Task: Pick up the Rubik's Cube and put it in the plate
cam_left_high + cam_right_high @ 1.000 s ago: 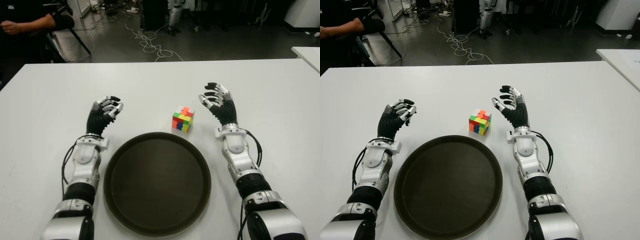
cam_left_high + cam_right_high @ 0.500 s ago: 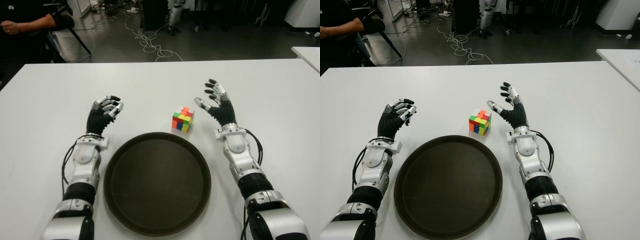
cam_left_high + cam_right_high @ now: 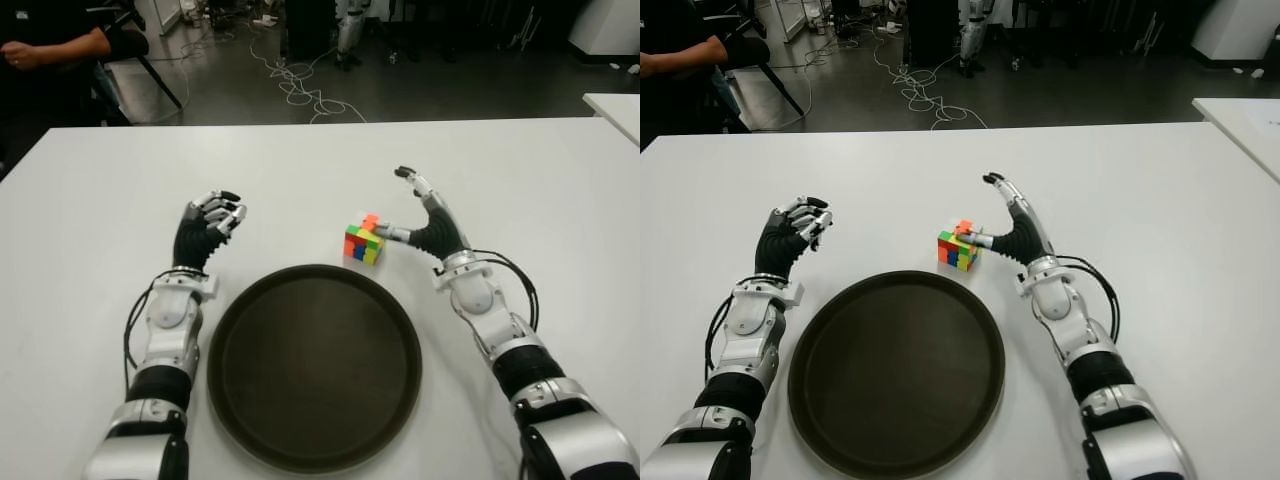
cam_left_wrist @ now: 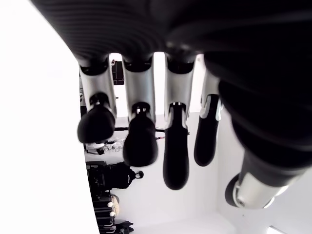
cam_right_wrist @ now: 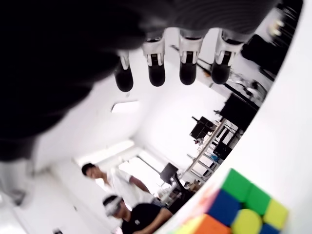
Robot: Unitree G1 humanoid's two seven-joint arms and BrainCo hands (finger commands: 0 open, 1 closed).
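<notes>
Eye views: you're swinging your right hand (image 3: 425,222) in from beside the Rubik's Cube (image 3: 365,240), thumb now reaching its near face, fingers open above, gripping nothing. The cube is sitting on the table (image 3: 90,200) just beyond the plate (image 3: 313,365). Your left hand (image 3: 207,228) is idling left of the plate, loosely curled, empty. Right wrist view: the cube is lying under your extended fingers (image 5: 187,68), ungrasped.
</notes>
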